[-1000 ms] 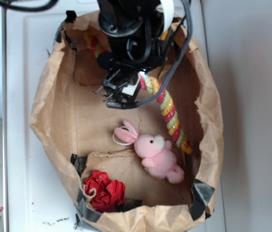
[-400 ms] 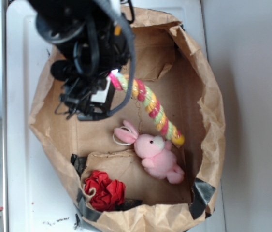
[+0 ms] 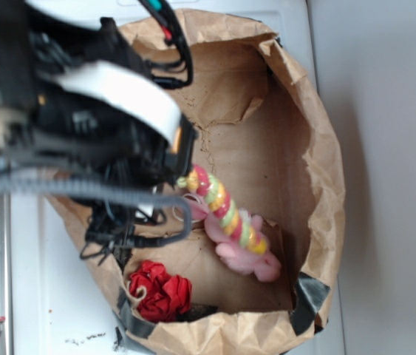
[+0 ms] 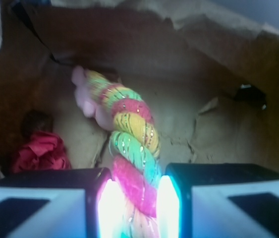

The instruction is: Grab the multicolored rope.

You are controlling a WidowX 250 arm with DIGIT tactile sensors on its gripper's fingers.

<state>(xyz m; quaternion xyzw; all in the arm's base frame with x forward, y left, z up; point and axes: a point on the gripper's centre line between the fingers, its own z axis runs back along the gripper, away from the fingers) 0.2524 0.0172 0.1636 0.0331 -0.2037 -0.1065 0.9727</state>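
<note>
Above the paper bag [image 3: 318, 185], the claw [image 4: 134, 198] is clamped narrowly on the multicolored rope [image 4: 129, 134].

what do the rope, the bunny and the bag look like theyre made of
The multicolored rope, held between the gripper pads, looks like soft twisted fabric strands with glittery flecks, probably fleece or yarn. The pink bunny looks like plush: a fuzzy, matte surface. The bag is brown paper, creased and torn at the rim, with dark tape at the corners.
</note>
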